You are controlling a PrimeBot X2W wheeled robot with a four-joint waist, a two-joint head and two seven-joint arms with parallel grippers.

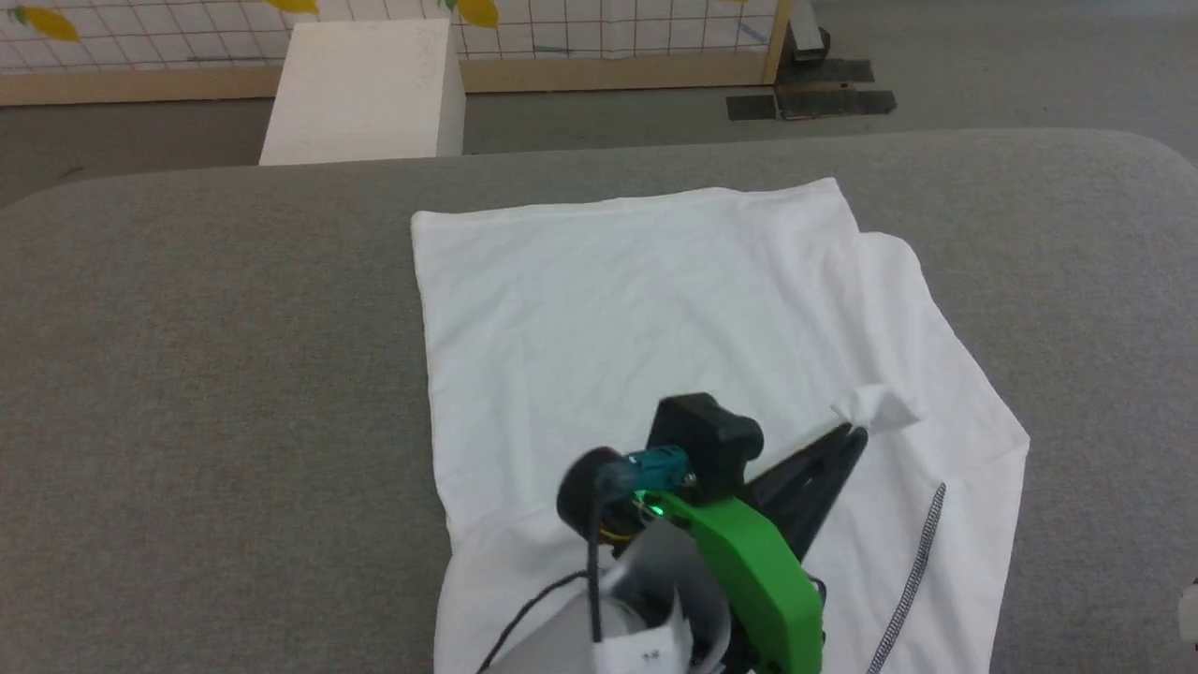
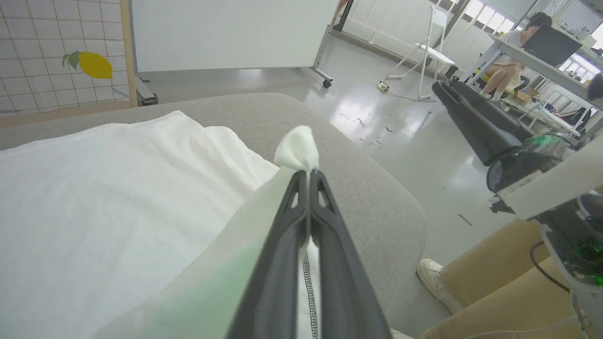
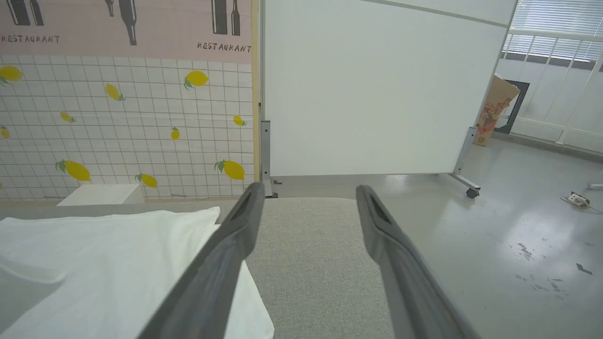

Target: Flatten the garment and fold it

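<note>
One grey padded table [image 1: 187,374] takes up most of my head view. The garment [image 1: 608,318] lies on it a bit right of centre, reaching from near the far edge down to the near edge under my arm. It's thin white fabric, and the broad left panel is mostly flat with soft wrinkles. Along the right side a second layer sticks out from under the top one and runs down in a slanted edge. Beyond the table's far edge a white box [image 1: 365,89] stands in front of the lemon-print wall [image 1: 608,28].

On to the left gripper [image 1: 856,435]: it reaches across above the garment's right part, fingers pressed together on the cloth. In the left wrist view a small tuft [image 2: 297,148] of white fabric pokes out just past the closed tips.

Over to the right gripper [image 3: 306,197]: fingers spread wide, nothing between them, over the bare grey corner just beside the garment's edge.

Smallest detail: a narrow grey-and-white stitched trim line [image 1: 913,580] runs down the cloth near its right edge, below the left fingertips.
</note>
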